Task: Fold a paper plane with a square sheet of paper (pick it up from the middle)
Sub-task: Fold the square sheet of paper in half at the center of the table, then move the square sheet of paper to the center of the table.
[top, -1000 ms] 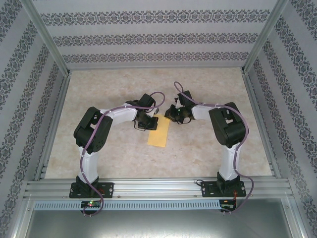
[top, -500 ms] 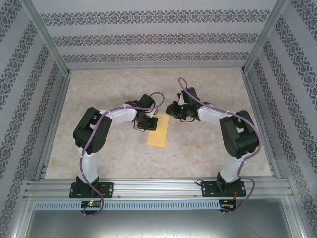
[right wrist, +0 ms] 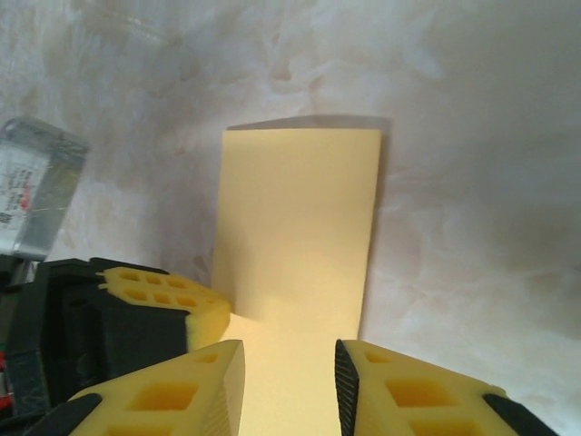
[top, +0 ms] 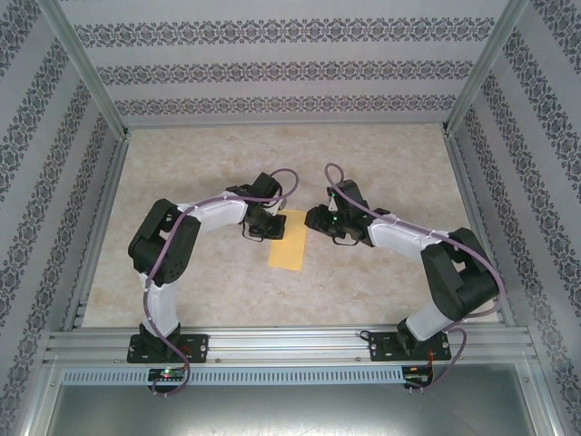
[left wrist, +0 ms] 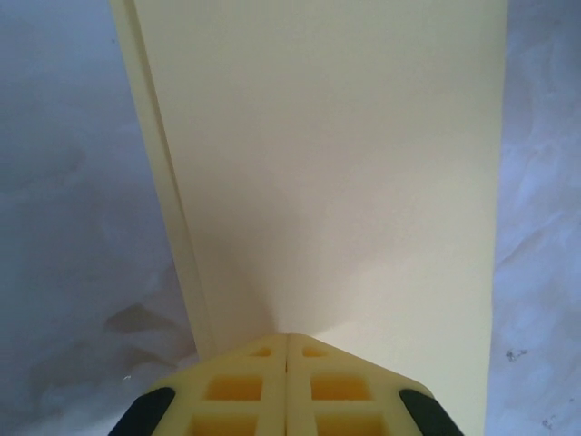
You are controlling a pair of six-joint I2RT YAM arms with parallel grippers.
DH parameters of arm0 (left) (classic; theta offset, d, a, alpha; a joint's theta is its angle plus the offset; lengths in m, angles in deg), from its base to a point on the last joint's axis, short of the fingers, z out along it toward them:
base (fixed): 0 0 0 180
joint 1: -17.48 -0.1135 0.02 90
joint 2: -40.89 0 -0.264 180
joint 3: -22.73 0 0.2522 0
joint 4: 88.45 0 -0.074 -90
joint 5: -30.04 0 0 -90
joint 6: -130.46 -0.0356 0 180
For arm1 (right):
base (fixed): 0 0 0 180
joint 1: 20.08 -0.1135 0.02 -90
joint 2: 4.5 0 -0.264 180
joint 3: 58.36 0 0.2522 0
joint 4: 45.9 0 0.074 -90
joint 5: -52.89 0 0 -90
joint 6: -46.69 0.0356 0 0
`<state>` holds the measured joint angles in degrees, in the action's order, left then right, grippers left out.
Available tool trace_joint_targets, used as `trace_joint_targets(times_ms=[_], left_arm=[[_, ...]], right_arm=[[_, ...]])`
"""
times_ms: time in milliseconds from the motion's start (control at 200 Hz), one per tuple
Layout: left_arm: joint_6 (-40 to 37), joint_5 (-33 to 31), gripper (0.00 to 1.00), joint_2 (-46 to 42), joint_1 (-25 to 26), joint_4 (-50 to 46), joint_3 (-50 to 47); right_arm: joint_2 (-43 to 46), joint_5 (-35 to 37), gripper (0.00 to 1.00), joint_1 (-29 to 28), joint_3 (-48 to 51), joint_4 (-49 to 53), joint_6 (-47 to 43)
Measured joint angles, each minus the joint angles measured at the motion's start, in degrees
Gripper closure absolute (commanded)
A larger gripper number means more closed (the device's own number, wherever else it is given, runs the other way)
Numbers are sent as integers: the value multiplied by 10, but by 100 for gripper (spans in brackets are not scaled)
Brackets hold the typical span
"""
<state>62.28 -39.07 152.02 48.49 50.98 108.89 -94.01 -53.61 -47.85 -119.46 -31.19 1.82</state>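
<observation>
Yellow square sheet of paper; beige marbled table.

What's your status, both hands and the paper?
Left hand shut, resting on yellow paper by its left edge. Right hand part open, above the right edge. Paper folded to narrow rectangle. No obstruction seen.

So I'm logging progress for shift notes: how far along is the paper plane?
Done: the paper is folded into a narrow rectangle, its doubled edge visible at the left wrist. In hand: the left gripper is shut, resting on the paper by its left edge; the right gripper stands part open above the right edge. Left: the nose folds and wings; no point yet.
</observation>
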Motion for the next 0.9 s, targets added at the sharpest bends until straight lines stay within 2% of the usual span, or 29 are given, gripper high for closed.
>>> trace_joint_targets(times_ms=[160,305,445,679,899], left_arm=[[4,-17,89,-35,0,0,-9],[7,-33,89,-54,0,1,-10],[10,-52,88,-62,-1,2,-17],[29,-68,84,-64,-24,2,-29],[54,-69,80,-64,-54,1,-30]], right_arm=[[33,25,55,-2,24,-3,1],[44,35,52,-9,26,-4,-1],[45,42,52,-23,26,0,-6],[45,94,50,-55,28,-6,-18],[21,88,50,-57,2,32,-19]])
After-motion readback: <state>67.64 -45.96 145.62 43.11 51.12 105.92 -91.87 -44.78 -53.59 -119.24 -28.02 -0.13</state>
